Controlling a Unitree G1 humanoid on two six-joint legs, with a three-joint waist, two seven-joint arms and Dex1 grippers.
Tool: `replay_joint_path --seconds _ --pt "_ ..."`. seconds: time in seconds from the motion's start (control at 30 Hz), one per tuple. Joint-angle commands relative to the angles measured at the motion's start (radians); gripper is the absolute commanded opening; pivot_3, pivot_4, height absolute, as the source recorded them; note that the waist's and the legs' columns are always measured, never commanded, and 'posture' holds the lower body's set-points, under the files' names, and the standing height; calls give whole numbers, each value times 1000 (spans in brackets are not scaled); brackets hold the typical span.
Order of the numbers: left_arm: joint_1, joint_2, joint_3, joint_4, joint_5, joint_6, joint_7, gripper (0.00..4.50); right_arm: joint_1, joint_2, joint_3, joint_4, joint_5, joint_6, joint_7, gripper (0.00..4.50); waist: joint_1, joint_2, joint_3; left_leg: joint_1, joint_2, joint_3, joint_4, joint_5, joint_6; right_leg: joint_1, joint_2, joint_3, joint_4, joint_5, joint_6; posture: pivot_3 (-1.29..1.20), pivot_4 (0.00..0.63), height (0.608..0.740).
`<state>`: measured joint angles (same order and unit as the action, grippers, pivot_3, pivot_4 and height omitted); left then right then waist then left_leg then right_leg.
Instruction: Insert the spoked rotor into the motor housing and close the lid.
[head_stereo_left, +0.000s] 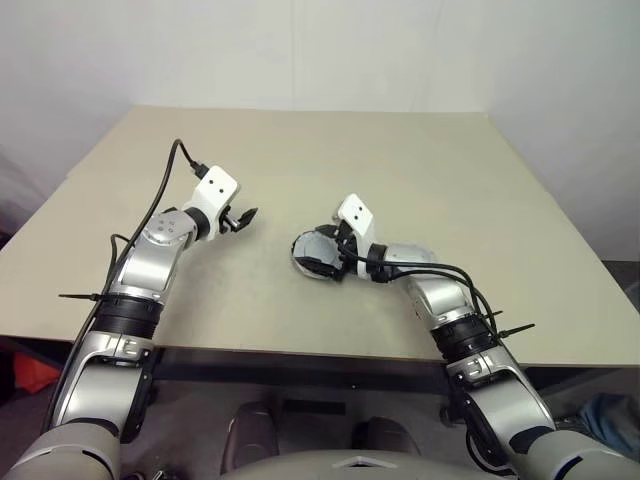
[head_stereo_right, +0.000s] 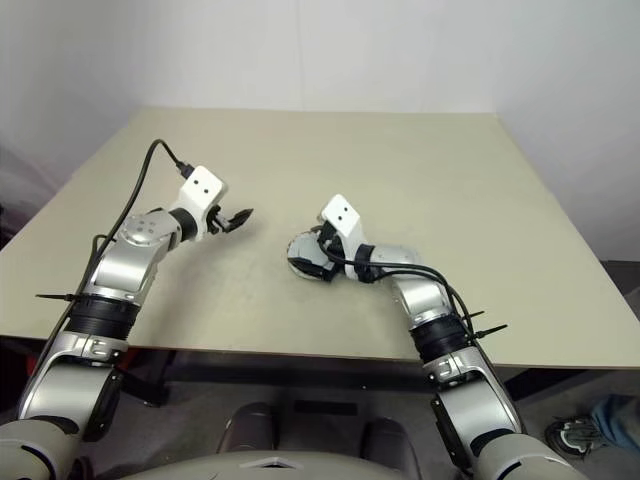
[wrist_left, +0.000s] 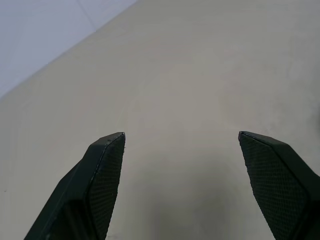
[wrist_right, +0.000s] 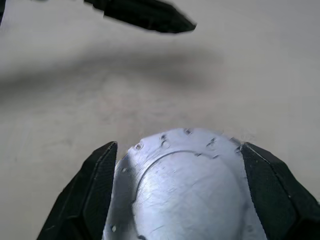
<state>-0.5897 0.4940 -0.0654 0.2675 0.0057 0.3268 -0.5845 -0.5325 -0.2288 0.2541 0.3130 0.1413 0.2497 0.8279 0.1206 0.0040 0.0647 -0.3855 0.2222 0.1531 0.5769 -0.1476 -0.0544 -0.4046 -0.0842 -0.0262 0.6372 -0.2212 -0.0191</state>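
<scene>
Stretching across the scene is a broad, flat, pale beige tabletop (head_stereo_left: 420, 170), with a plain white wall (head_stereo_left: 320, 50) rising behind its far edge. Near the middle of the table lies the motor housing (head_stereo_left: 312, 254), a short round silvery metal piece whose smooth domed face (wrist_right: 192, 187) shows small dimples along its rim. The right gripper (wrist_right: 180, 150) has its two black fingers spread wide, one on each side of the housing (whether they touch the metal is not clear). The left gripper (wrist_left: 182, 137) hovers over bare table well to the left of the housing, its textured black fingers (wrist_left: 102, 170) held far apart with nothing between them. Black cables (head_stereo_left: 165, 190) run along both silver arms.
</scene>
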Motion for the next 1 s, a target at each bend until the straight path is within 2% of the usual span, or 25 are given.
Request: replay_joint_path --seconds 0.03,0.27,0.37,0.43,0.47,0.8,1.0 --pt "-28 20 20 -22 0 -10 1 3817 -1 4 7 25 -20 -52 6 4474 0 0 0 0 0 0 0 0 0 0 0 0 0 0 0 0 0 740" --pt "-23 39 24 -28 -1 -5 0 3817 -7 29 1 139 -45 -129 -12 4474 -1 0 0 1 0 0 0 0 0 0 0 0 0 0 0 0 0 740" --pt "-25 44 24 -28 -2 -5 0 3817 -18 43 -6 175 -50 -156 -24 3870 -3 0 0 1 0 0 0 0 0 1 0 0 0 0 0 0 0 740" --pt "-26 45 23 -26 -2 -6 -1 3817 -29 51 -15 191 -45 -167 -28 3302 -4 0 0 2 0 0 0 0 0 1 0 0 0 0 1 0 0 740" --pt "-27 46 23 -26 -2 -7 0 3817 -35 53 -20 191 -40 -167 -26 3243 -6 0 0 2 0 0 0 0 0 1 0 0 0 0 1 0 0 740" --pt "-32 41 18 -19 1 -12 4 3817 -107 88 -102 93 72 7 -18 3243 -24 0 0 1 0 0 0 0 0 1 0 0 0 0 0 0 0 740" --pt "-37 40 16 -13 2 -16 5 3817 -121 96 -89 161 23 -19 -45 3243 -24 0 0 -2 0 0 0 -1 1 -1 0 -1 -1 0 -1 0 0 740"
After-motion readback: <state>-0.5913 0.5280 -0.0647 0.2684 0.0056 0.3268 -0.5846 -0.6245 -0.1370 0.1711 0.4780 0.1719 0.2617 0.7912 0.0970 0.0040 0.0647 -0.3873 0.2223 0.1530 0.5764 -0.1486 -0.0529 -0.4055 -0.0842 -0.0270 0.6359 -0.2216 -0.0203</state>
